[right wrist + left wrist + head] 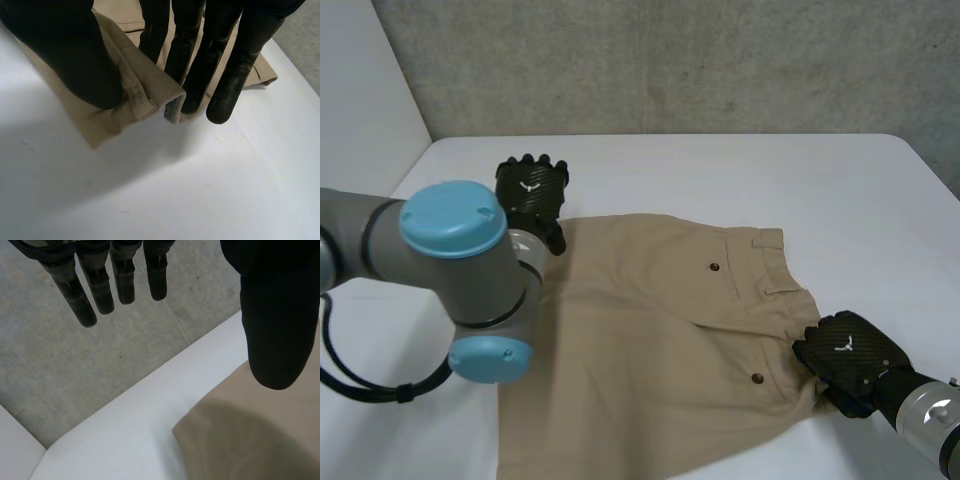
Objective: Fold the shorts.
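Tan shorts (pixel 660 340) lie flat on the white table (pixel 740 170), waistband towards the right. My left hand (pixel 532 190) hovers open over the far left corner of the shorts, with straight fingers (pixel 100 285) spread apart from the thumb and holding nothing. That corner of the shorts (pixel 260 435) lies under its palm. My right hand (pixel 848 358) is at the near right corner of the waistband. There its thumb (pixel 70 55) and fingers (pixel 235 75) pinch a raised fold of the shorts (pixel 142 80).
My left arm's wrist (pixel 460 270) hangs over the left edge of the shorts. A grey concrete wall (pixel 670 60) stands behind the table. Bare table lies to the far side and to the right of the shorts.
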